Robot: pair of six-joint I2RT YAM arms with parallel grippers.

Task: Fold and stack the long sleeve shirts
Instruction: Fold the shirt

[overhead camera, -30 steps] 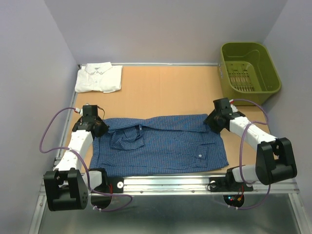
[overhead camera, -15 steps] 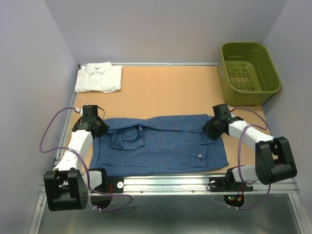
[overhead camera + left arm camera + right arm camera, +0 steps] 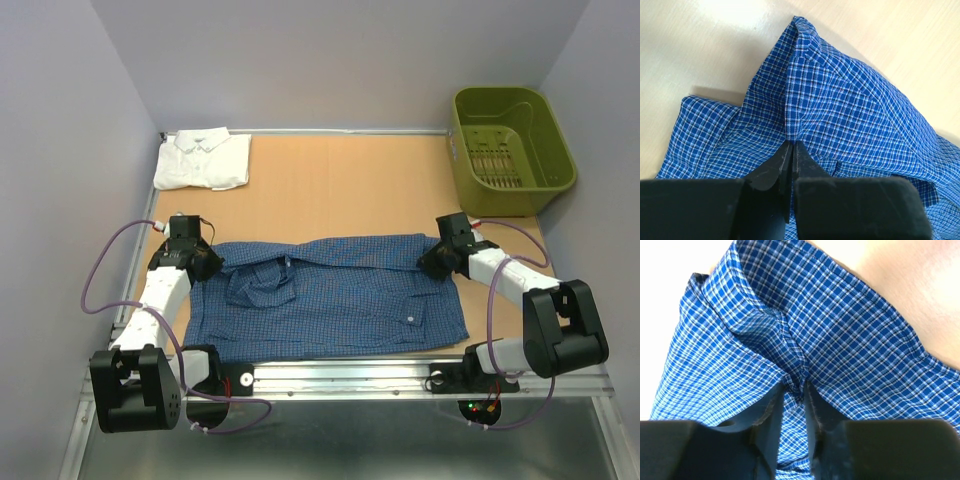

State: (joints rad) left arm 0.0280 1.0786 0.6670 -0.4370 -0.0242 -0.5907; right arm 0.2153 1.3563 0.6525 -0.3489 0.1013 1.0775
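The dark blue checked long sleeve shirt (image 3: pixel 340 300) lies spread flat across the near half of the table. My left gripper (image 3: pixel 207 262) is at the shirt's far left corner. In the left wrist view that gripper (image 3: pixel 791 142) is shut on a ridge of the checked cloth (image 3: pixel 840 100). My right gripper (image 3: pixel 430 262) is at the far right corner. In the right wrist view its jaws (image 3: pixel 795 385) pinch a bunched fold of the cloth (image 3: pixel 840 330). The white long sleeve shirt (image 3: pixel 203 160) lies folded at the back left corner, collar up.
An olive-green plastic basket (image 3: pixel 500 92) stands at the back right corner. Bare tan tabletop (image 3: pixel 340 180) stretches between the white shirt and the basket. Grey walls close in the left, back and right sides. A metal rail (image 3: pixel 340 375) runs along the near edge.
My right gripper has come down onto the shirt's far right corner and its jaws have closed on the cloth. The left gripper and the shirts have not moved.
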